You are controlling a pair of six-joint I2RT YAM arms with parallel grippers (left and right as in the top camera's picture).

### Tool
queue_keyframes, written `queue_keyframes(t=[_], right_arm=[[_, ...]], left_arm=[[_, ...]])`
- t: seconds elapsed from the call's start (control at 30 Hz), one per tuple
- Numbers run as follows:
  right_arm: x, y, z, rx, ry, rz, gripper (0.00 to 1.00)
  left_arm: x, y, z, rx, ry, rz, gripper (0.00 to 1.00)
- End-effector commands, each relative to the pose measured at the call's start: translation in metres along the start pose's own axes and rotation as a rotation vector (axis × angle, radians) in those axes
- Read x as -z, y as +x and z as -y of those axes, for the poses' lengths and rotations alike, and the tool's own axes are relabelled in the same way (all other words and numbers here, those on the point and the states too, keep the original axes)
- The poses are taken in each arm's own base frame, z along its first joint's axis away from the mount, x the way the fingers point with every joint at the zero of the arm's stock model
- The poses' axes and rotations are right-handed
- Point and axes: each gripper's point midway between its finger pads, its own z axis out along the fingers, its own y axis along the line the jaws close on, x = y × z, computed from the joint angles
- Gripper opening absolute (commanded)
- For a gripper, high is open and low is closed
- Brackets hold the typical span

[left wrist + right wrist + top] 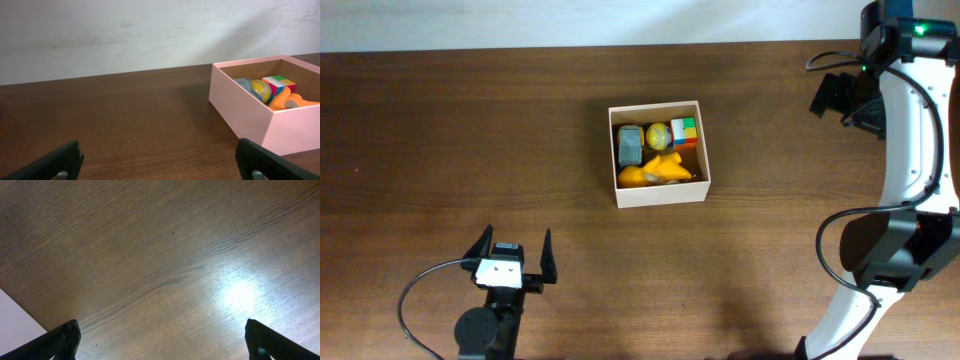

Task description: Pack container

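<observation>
The container [662, 193], a square pink box with a tan inside, stands at the table's middle. It holds a grey toy [630, 146], a yellow ball [658, 135], a colour cube [684, 131] and orange-yellow toys [658, 172]. It also shows in the left wrist view [250, 114] at the right. My left gripper [512, 253] is open and empty near the front left, well short of the container. My right gripper [842, 93] is open and empty at the far right, over bare wood [165, 270].
The brown wooden table [470, 130] runs around the container on all sides. A white wall [125, 35] stands behind the table's far edge. The right arm's white links [910, 150] rise along the right side. A cable [420, 290] loops by the left arm.
</observation>
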Motion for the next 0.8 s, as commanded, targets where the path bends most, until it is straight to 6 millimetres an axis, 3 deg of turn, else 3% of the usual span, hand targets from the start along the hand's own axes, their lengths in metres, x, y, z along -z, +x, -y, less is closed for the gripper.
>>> queue_keyframes(t=[0.0, 0.13, 0.33, 0.5, 0.63, 0.77], right_arm=[[0.015, -0.002, 0.000, -0.013, -0.014, 0.040, 0.99], [0.038, 0.003, -0.008, 0.008, -0.040, 0.089, 0.99], [0.106, 0.022, -0.017, 0.047, -0.122, 0.236, 0.99], [0.153, 0.061, -0.017, 0.099, -0.188, 0.325, 0.99], [0.166, 0.100, -0.004, 0.130, -0.214, 0.349, 0.99], [0.159, 0.135, 0.016, 0.126, -0.231, 0.378, 0.99]], left_arm=[[0.000, 0.001, 0.001, -0.016, 0.006, 0.003, 0.99], [0.000, 0.002, 0.001, -0.016, 0.006, 0.003, 0.99], [0.000, 0.001, 0.001, -0.016, 0.006, 0.003, 0.99], [0.000, 0.002, 0.001, -0.016, 0.006, 0.003, 0.99], [0.000, 0.001, 0.001, -0.016, 0.006, 0.003, 0.99], [0.000, 0.002, 0.001, -0.016, 0.006, 0.003, 0.99]])
